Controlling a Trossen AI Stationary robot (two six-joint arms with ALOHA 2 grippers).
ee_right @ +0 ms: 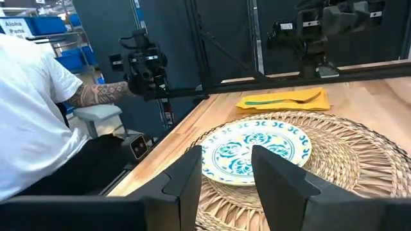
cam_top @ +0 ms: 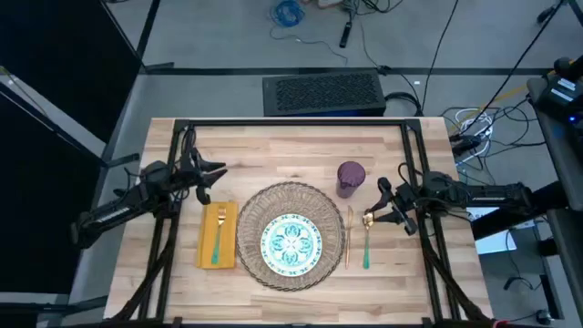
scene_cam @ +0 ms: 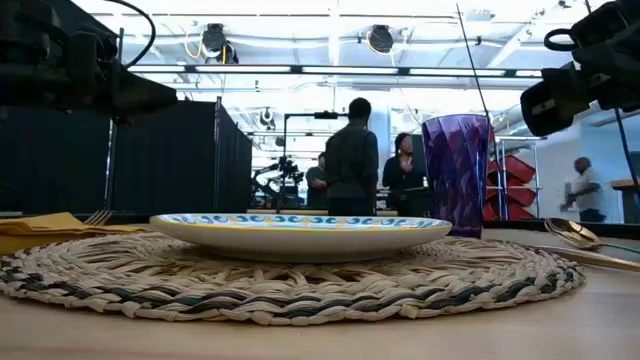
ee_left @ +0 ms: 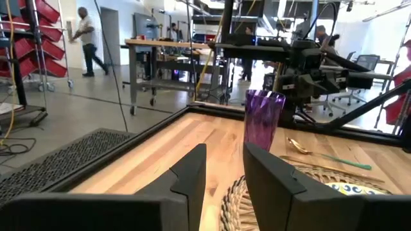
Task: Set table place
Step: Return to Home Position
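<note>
High view: I see the plate (cam_top: 291, 240) centred on the placemat (cam_top: 258, 208), the napkin (cam_top: 209, 248) to its left, and the purple cup (cam_top: 351, 178) at its far right edge. The left gripper (cam_top: 214, 180) and right gripper (cam_top: 378, 202) hover on either side. Low view: cup upright. Wrist views: both grippers' fingers apart.

We see the round woven placemat (cam_top: 250, 214) lying mid-desk (cam_top: 273, 146), with the white, teal-flowered plate (cam_top: 291, 242) flat at its centre. Left of it lies the mustard napkin (cam_top: 208, 239), a teal-handled fork (cam_top: 219, 239) on top. To the right lie a gold knife (cam_top: 348, 239) and a teal-handled spoon (cam_top: 366, 244). The purple cup (cam_top: 351, 179) stands upright just beside the mat's far right rim.
</note>
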